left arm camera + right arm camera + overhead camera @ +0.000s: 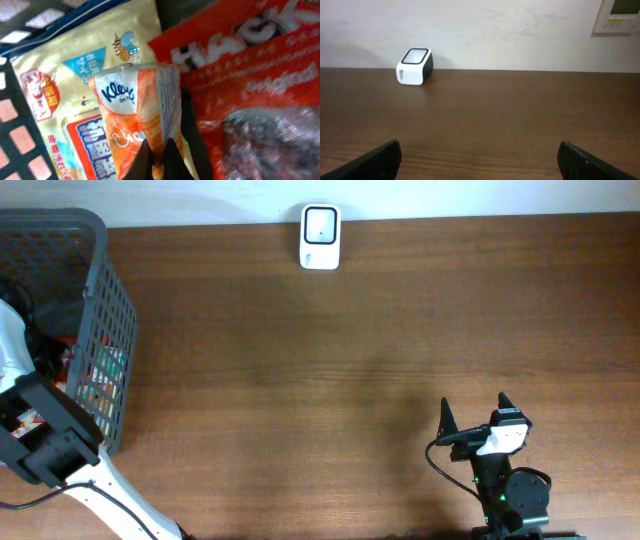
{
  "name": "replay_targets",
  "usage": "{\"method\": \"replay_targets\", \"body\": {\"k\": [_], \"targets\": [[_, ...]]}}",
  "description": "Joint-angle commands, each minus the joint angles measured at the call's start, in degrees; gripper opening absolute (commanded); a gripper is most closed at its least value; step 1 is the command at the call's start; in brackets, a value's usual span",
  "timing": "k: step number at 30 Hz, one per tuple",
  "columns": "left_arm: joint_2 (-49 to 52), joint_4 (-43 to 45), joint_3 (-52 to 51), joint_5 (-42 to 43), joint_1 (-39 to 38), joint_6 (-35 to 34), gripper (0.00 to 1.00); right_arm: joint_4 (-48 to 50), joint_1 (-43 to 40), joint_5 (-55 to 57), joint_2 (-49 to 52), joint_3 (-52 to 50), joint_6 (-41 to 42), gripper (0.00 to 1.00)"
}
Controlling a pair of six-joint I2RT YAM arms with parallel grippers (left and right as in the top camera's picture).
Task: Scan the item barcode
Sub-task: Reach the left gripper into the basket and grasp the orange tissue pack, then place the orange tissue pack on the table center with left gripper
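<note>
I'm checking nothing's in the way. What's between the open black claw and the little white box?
Only bare brown wooden tabletop lies between the right gripper and the small white scanner box; the right wrist view shows it.

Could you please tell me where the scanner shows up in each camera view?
Overhead: scanner at top centre, on the table's far edge.
Left wrist: not in it; it shows the tissue pack in the basket.
Right wrist: scanner left of centre, before the wall.
Shared landmark: the table, in overhead and right wrist.
</note>
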Motion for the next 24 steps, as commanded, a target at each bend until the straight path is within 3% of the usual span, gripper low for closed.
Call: {"method": "replay_targets", "body": {"k": [1,7,11,12,14,19,24], "targets": [[0.72,-2.43,0.92,1.64,0.15,-0.17,0.0,-0.2,-0.33,0.09,-0.33,-0.48,0.0,0.98],[-7.28,-8.24,14.51,4.9,0.11,-0.13,0.0,-0.2,-0.33,0.09,-0.33,-0.48,0.0,0.98],[-18.6,-8.2,22.93,19.71,0.09,3.8,0.0,-0.2,-0.33,0.09,-0.33,-0.48,0.0,0.99],[-23.26,-8.04,22.95,28.85,-0.11,6.56,0.0,-0.2,-0.33,0.09,-0.33,-0.48,0.0,0.99],[-27.36,-7.26,22.95,34.56,-1.95,11.8,0.0,-0.2,-0.33,0.09,-0.33,-0.48,0.0,0.98],[-31.61,-9.88,22.88,34.86,-17.97,19.67,0.0,-0.2,-0.33,0.09,-0.33,-0.48,0.0,0.99],[-30.12,-5.73,12.17,29.59,-43.45,23.3,0.0,-0.2,-0.33,0.09,-0.33,-0.48,0.0,0.98]]}}
